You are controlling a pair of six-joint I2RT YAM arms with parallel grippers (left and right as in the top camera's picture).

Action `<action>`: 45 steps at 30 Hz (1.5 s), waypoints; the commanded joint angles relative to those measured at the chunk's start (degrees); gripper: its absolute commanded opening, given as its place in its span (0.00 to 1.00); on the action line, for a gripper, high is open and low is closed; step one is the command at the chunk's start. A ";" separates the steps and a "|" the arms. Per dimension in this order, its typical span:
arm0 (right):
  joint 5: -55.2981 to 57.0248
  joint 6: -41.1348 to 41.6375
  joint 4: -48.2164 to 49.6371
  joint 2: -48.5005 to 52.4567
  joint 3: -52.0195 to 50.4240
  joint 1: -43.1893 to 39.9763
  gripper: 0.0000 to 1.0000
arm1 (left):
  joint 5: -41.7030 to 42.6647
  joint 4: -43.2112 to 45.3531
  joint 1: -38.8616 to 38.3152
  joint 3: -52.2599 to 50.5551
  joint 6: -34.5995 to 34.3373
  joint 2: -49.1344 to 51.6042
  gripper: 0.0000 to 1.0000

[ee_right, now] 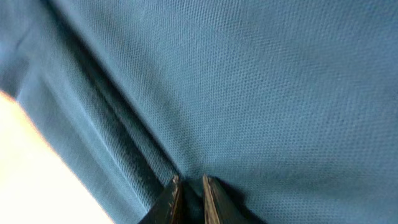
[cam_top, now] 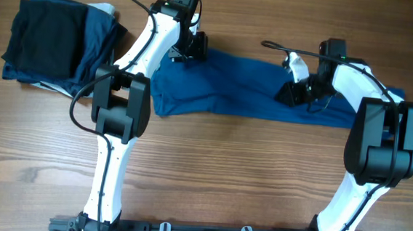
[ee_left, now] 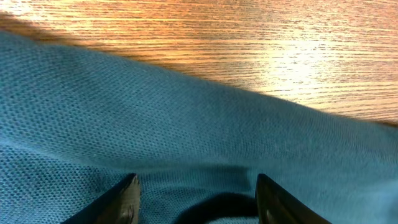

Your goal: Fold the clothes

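The clothes (cam_top: 230, 88), a medium-blue shirt, lie across the table's far half as a long folded band. My left gripper (cam_top: 189, 52) hovers over the band's upper left end. In the left wrist view that gripper (ee_left: 196, 193) is open, its two dark fingers wide apart with the knit fabric (ee_left: 186, 124) lying flat under the gap. My right gripper (cam_top: 290, 92) sits on the band's right part. In the right wrist view it (ee_right: 191, 185) is shut on a raised fold of the blue cloth (ee_right: 261, 81).
A pile of folded garments (cam_top: 55, 43), black over navy and pale grey, lies at the far left, close to the left arm. Bare wooden table (cam_top: 225, 168) stretches in front of the shirt toward the arm bases.
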 commanded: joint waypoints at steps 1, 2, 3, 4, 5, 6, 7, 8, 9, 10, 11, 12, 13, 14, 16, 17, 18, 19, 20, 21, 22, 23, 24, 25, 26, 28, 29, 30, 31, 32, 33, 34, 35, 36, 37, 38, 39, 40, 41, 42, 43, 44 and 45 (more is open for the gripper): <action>-2.34 1.84 -7.54 0.98 -0.74 0.50 0.13 | -1.88 -0.33 0.85 -0.35 -0.02 -2.10 0.59; -2.38 2.40 -9.09 0.98 -0.74 0.50 0.13 | -1.88 -0.33 0.85 -0.35 -0.02 -2.10 0.59; -2.34 3.85 -10.58 0.98 -0.74 0.50 0.13 | -1.90 -0.33 0.85 -0.35 0.02 -2.10 0.59; -2.03 5.09 -11.58 0.98 -0.76 0.50 0.13 | -1.90 -0.33 0.85 -0.35 0.20 -2.10 0.59; -1.42 6.01 -12.41 0.98 -0.76 0.50 0.13 | -1.90 -0.33 0.85 -0.35 0.20 -2.10 0.59; -1.25 6.73 -12.90 0.98 -0.76 0.50 0.15 | -1.90 -0.35 0.85 -0.35 0.20 -2.10 0.59; -1.27 6.75 -13.38 0.98 -0.76 0.50 0.17 | -1.90 -0.33 0.85 -0.35 0.20 -2.10 0.59; -1.27 6.99 -14.36 0.98 -0.76 0.50 0.20 | -1.92 -0.28 0.85 -0.35 0.20 -2.10 0.59; -1.20 8.50 -15.50 0.98 -0.76 0.50 0.20 | -1.92 -0.33 0.87 -0.35 0.33 -2.10 0.59; -0.22 9.31 -16.02 0.98 -0.79 0.50 0.20 | -2.10 -0.28 0.87 -0.35 0.39 -2.10 0.58; 2.86 11.63 -15.76 0.98 -1.09 0.50 0.21 | -2.36 -0.28 0.87 -0.35 0.42 -2.10 0.58; 5.20 14.12 -15.28 0.98 -1.75 0.52 0.21 | -2.36 -0.28 0.87 -0.35 0.42 -2.10 0.58; 5.66 15.50 -14.71 0.98 -3.23 0.52 0.21 | -2.36 -0.31 0.87 -0.35 0.42 -2.10 0.58; 5.60 15.47 -14.80 0.98 -4.48 0.52 0.21 | -2.36 -0.31 0.87 -0.35 0.42 -2.10 0.58; 3.82 14.86 -16.50 0.68 -4.70 0.50 0.21 | -2.36 -0.35 0.87 -0.35 0.44 -2.10 0.59; -0.79 11.37 -17.49 -1.01 -4.13 0.50 0.23 | -2.36 -0.35 0.87 -0.35 0.46 -2.10 0.58; -4.81 7.78 -18.49 -3.15 -3.34 0.50 0.25 | -2.38 -0.35 0.87 -0.35 0.63 -2.10 0.58; -7.45 6.64 -18.80 -7.13 -2.10 0.50 0.25 | -2.99 -0.35 0.87 -0.35 0.61 -2.10 0.57; -7.69 6.82 -16.96 -11.41 -1.46 0.52 0.26 | -3.63 -0.33 0.87 -0.35 0.61 -2.10 0.57; -7.69 7.65 -14.56 -14.27 -1.49 0.52 0.29 | -3.61 -0.31 0.87 -0.35 0.59 -2.10 0.58; -7.74 8.74 -12.85 -15.26 -1.49 0.59 0.30 | -3.61 -0.28 0.85 -0.35 0.61 -2.10 0.57; -7.69 9.46 -10.16 -15.19 -1.55 1.29 0.29 | -3.61 -0.28 0.87 -0.35 0.61 -2.10 0.58; -7.69 9.44 -7.91 -14.64 -1.95 2.27 0.26 | -3.63 -0.24 0.90 -0.35 0.61 -2.10 0.57; -7.69 9.40 -5.25 -13.42 -2.21 4.37 0.22 | -3.61 -0.15 0.96 -0.35 0.59 -2.10 0.57; -7.65 9.33 -3.30 -12.44 -2.25 6.32 0.20 | -3.61 -0.13 1.03 -0.35 0.59 -2.10 0.57; -5.16 9.53 3.32 -9.46 -2.25 11.41 0.19 | -3.61 -0.13 1.16 -0.35 0.59 -2.10 0.58; -1.36 10.84 7.54 -6.93 -2.25 14.32 0.18 | -3.61 -0.15 1.20 -0.35 0.59 -2.10 0.57; 0.33 11.47 8.90 -6.08 -2.25 15.10 0.17 | -3.61 -0.20 1.18 -0.35 0.59 -2.10 0.57; 4.48 12.70 12.55 -3.69 -2.25 16.81 0.15 | -3.61 -0.42 1.18 -0.35 0.59 -2.10 0.57; 6.01 12.70 14.27 -2.34 -2.25 17.55 0.15 | -3.61 -0.59 1.18 -0.35 0.59 -2.10 0.58; 6.10 12.72 15.52 -1.38 -2.25 17.92 0.15 | -3.61 -0.66 1.18 -0.35 0.59 -2.10 0.57; 5.88 12.90 15.91 -1.11 -2.25 17.97 0.15 | -3.61 -0.61 1.18 -0.35 0.59 -2.10 0.57; 5.88 12.92 15.91 -1.01 -2.25 17.97 0.14 | -3.61 -0.59 1.18 -0.35 0.59 -2.10 0.57; 5.88 12.92 15.87 -1.01 -2.25 17.97 0.14 | -3.61 -0.59 1.18 -0.35 0.59 -2.10 0.57; 5.88 12.96 15.67 -1.01 -2.25 17.99 0.13 | -3.61 -0.57 1.18 -0.35 0.59 -2.10 0.58; 5.90 12.96 15.69 -1.01 -2.25 17.97 0.13 | -3.61 -0.57 1.20 -0.35 0.59 -2.10 0.57; 5.42 15.47 16.85 -1.05 -2.23 17.86 0.13 | -3.61 -0.57 1.18 -0.35 0.59 -2.10 0.58; 4.46 16.39 17.66 -1.11 -2.21 17.66 0.13 | -3.61 -0.59 1.18 -0.35 0.59 -2.10 0.57; 1.53 19.98 19.71 -1.31 -2.19 16.85 0.13 | -3.61 -0.59 1.18 -0.35 0.59 -2.10 0.57; 1.11 23.28 20.87 -1.42 -2.19 16.06 0.13 | -3.61 -0.57 1.18 -0.35 0.59 -2.10 0.57; 1.16 24.06 21.20 -1.40 -2.19 15.39 0.13 | -3.61 -0.57 1.18 -0.35 0.59 -2.10 0.58; 1.81 24.33 21.03 -1.31 -2.21 15.02 0.13 | -3.61 -0.57 1.18 -0.35 0.59 -2.10 0.58; 2.01 24.28 20.72 -1.20 -2.25 15.02 0.12 | -3.61 -0.57 1.18 -0.35 0.59 -2.10 0.57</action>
